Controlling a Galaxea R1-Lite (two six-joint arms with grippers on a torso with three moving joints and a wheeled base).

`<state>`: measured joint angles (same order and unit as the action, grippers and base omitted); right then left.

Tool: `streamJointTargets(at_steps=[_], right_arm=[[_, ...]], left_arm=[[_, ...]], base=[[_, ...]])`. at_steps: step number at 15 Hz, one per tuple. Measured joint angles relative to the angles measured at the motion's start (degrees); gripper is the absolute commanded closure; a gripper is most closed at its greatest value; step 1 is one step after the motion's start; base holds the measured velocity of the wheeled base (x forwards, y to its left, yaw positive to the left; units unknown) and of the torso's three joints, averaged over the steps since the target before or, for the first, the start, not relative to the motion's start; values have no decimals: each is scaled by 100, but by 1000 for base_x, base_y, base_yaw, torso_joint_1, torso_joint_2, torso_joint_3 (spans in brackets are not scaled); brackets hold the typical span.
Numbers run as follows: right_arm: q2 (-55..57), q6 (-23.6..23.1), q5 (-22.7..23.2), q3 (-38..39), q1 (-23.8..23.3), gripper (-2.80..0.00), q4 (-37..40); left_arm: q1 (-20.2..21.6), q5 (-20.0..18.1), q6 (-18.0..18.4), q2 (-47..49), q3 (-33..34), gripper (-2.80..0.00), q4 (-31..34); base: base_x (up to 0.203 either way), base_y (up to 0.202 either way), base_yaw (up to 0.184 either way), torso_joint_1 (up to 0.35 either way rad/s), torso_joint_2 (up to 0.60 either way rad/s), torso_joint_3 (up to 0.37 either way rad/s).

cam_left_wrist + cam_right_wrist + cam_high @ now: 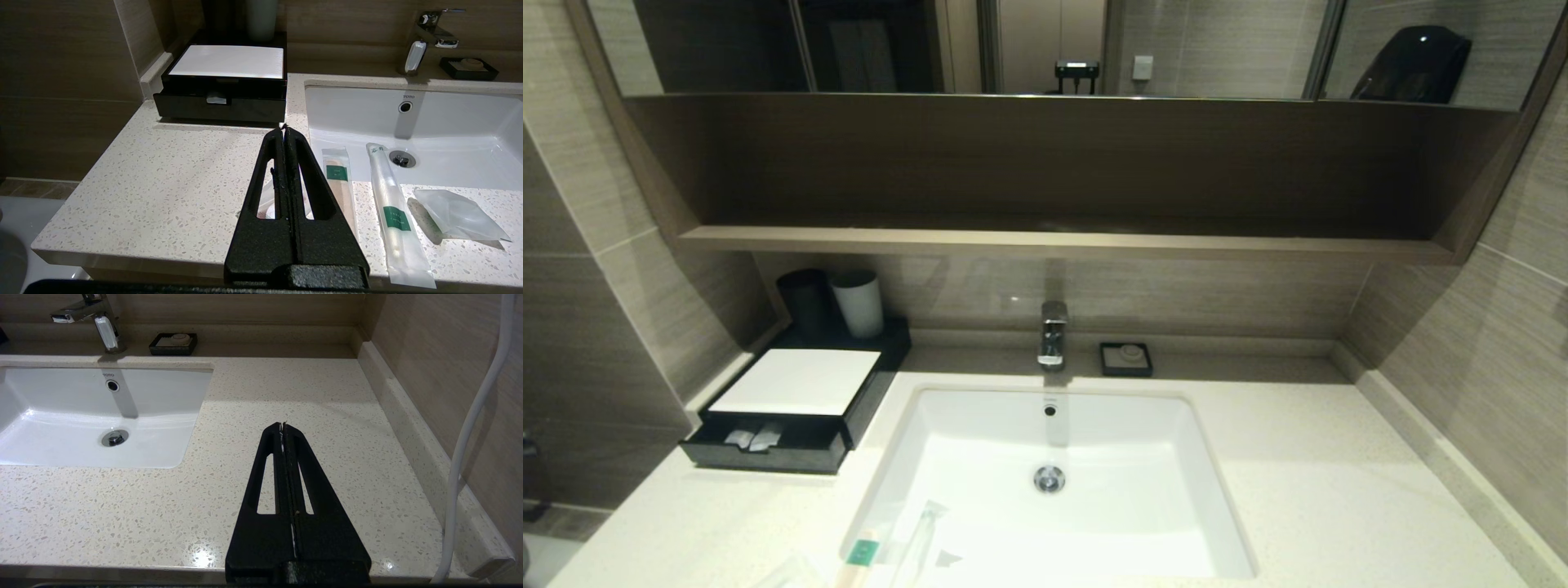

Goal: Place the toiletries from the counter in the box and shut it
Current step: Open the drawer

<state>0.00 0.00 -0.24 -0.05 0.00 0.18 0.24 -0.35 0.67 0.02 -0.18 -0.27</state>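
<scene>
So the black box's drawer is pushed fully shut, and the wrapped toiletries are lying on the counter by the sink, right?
Not quite. The drawer of the black box is pulled out, as the left wrist view shows. The wrapped toiletries do lie on the counter by the sink.

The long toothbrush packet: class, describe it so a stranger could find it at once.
Start at the white sink set in the speckled counter. On the counter's front strip lie several clear-wrapped packets. The toothbrush packet is the longest, a slim tube with a green label, between the wooden comb packet and a flat crumpled clear packet.
</scene>
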Motion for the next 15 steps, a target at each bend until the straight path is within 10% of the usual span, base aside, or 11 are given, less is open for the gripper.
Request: streamJointTargets(at_steps=[15], right_arm=[[0,0,-2,0,0,0,-2]], left_arm=[[0,-25,-34,0,-745,0,576]], base=[[0,0,0,0,0,0]])
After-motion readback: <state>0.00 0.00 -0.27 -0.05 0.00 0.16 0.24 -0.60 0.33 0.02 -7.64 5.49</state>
